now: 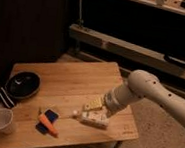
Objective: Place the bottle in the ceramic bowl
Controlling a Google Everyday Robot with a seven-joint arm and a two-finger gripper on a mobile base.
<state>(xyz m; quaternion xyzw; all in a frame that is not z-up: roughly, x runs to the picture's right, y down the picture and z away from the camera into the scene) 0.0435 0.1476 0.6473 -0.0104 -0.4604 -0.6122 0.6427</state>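
The whitish bottle (94,120) lies on its side on the wooden table (80,79), near the front right edge, with its small cap pointing left. The black ceramic bowl (23,84) stands at the table's left side, far from the bottle. My gripper (107,112) comes in from the right at the end of the white arm and is well up in the air, right over the bottle's right end.
A yellowish finger of my gripper shows just above the bottle. An orange carrot (49,125) lies across a blue object (48,117) at the front. A white paper cup (1,120) stands at the front left corner. A striped cloth (4,97) lies by the bowl.
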